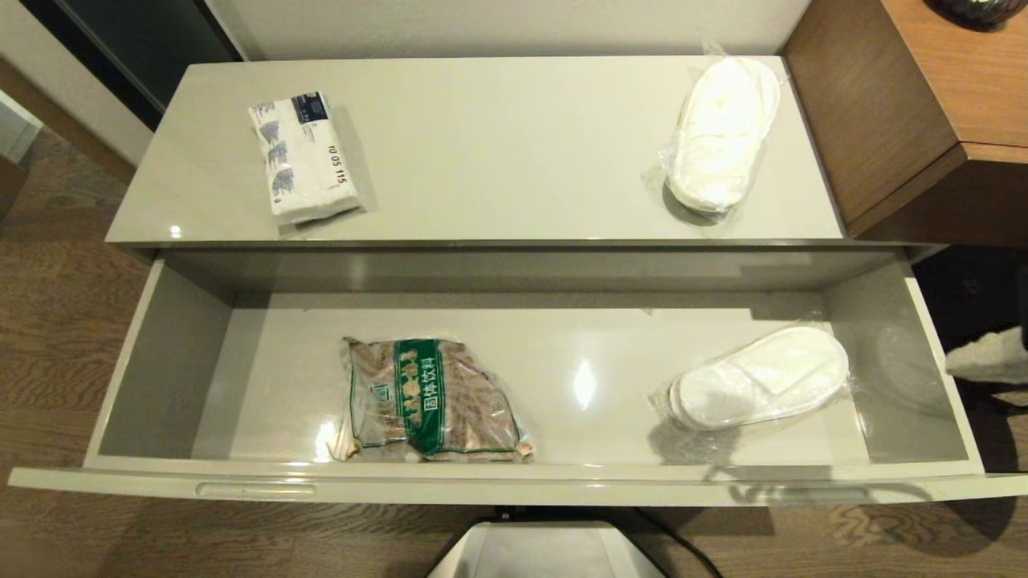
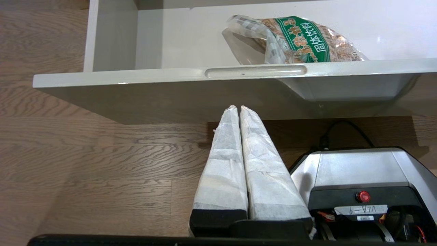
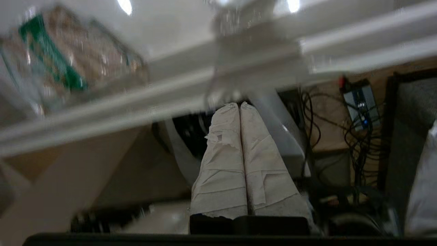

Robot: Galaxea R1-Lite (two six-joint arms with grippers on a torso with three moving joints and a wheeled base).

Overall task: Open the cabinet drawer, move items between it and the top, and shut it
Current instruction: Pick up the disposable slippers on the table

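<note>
Now drawer (image 1: 514, 482) open. Slippers (image 1: 759, 377) lie at its right end, long axis across. Second pair (image 1: 723, 132) and tissue pack (image 1: 305, 156) on top (image 1: 498, 144). Right claw (image 3: 239, 106) pressed together, empty, below drawer front, nearer. Left claw (image 2: 238, 108) pressed together, parked.

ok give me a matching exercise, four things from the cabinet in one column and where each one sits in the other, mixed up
Things:
1. white plastic-wrapped tissue pack with dark blue print
2. brown packet with a green band
3. film-sealed white slipper pair lying lengthwise front to back
4. film-sealed white slipper pair lying crosswise

Places:
A. drawer, right part
B. top panel, left part
C. drawer, left of middle
D. top panel, right end

Pairs: 1-B, 2-C, 3-D, 4-A
</note>
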